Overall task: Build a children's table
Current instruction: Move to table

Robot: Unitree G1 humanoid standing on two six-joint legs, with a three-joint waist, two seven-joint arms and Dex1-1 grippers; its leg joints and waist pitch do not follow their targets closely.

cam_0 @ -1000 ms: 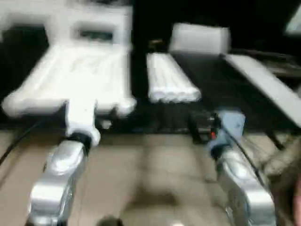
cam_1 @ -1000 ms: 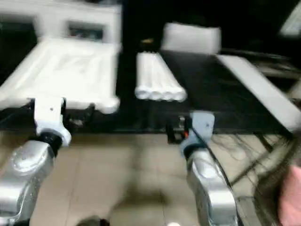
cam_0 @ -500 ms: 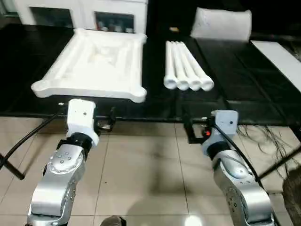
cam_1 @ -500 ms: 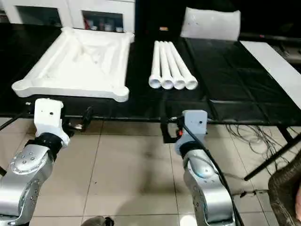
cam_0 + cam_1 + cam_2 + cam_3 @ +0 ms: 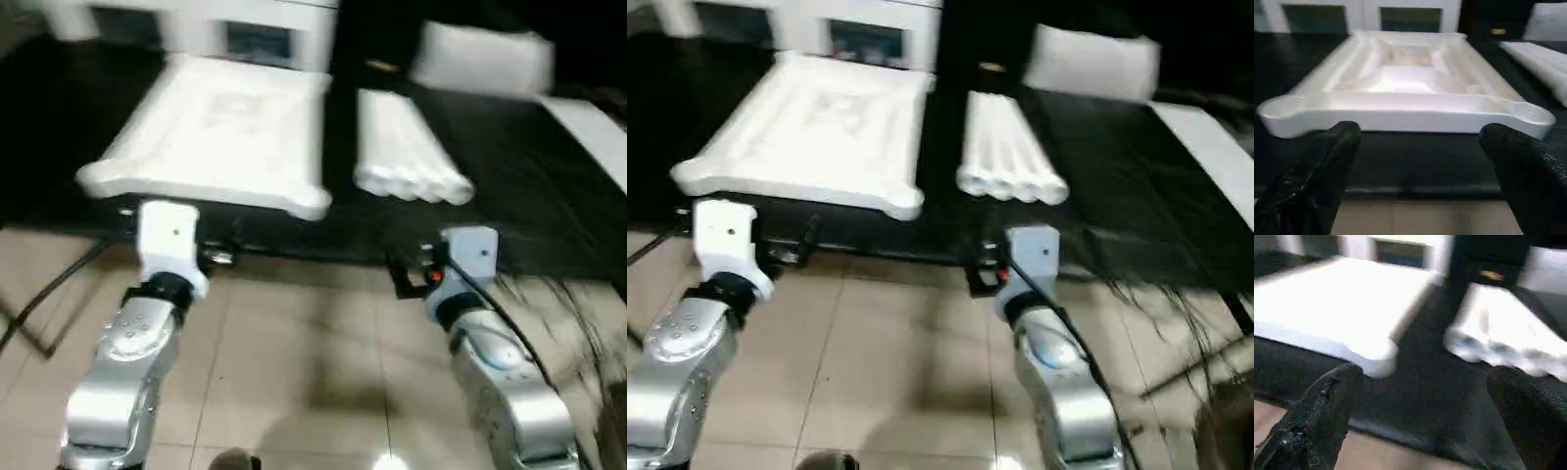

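Short of the dark surface [image 5: 549,211] edge, both hands spread and empty, left hand [image 5: 1415,161] facing the upturned tabletop [image 5: 220,132], right hand [image 5: 1425,406] nearer the legs [image 5: 407,157] (likely reaching first for one).

White tabletop [image 5: 220,137] and 4 white legs [image 5: 407,157] lie on a black surface [image 5: 509,206].

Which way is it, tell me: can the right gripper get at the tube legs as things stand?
Probably yes. The open right gripper faces the tube legs across bare black table, with nothing between; the tabletop lies aside.
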